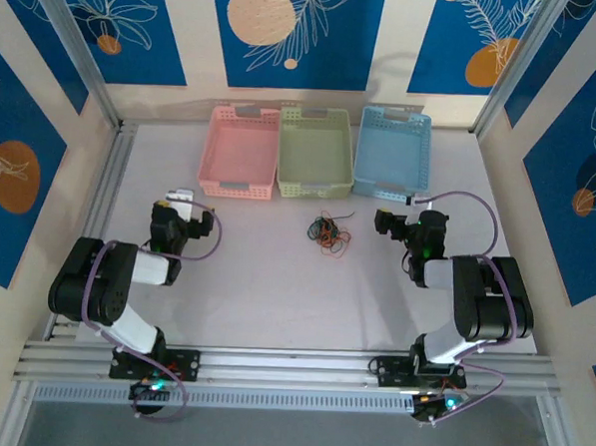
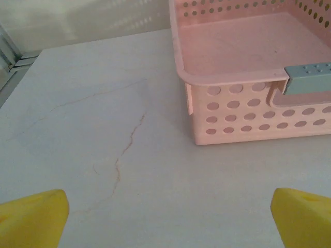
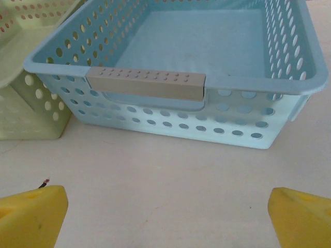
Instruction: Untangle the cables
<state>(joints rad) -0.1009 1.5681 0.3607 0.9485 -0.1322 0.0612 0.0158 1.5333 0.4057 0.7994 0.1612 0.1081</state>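
The cables [image 1: 327, 233] lay tangled on the table [image 1: 264, 291], just before the green basket [image 1: 315, 152]. It stood between a pink basket [image 1: 240, 152] and a blue basket [image 1: 394, 153], all bare-floored. The left claw [image 2: 166, 219] and right claw [image 3: 166, 217] gaped wide, holding nothing.

soft even light, faint shadows, mild blur.

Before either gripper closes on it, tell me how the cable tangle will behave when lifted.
The cables are very thin and loosely looped, so likely floppy, draping rather than holding shape. They sit in one tangled clump, so pulling one strand would probably drag the rest. So slight a clump is probably light and may slide on the smooth table if pushed.
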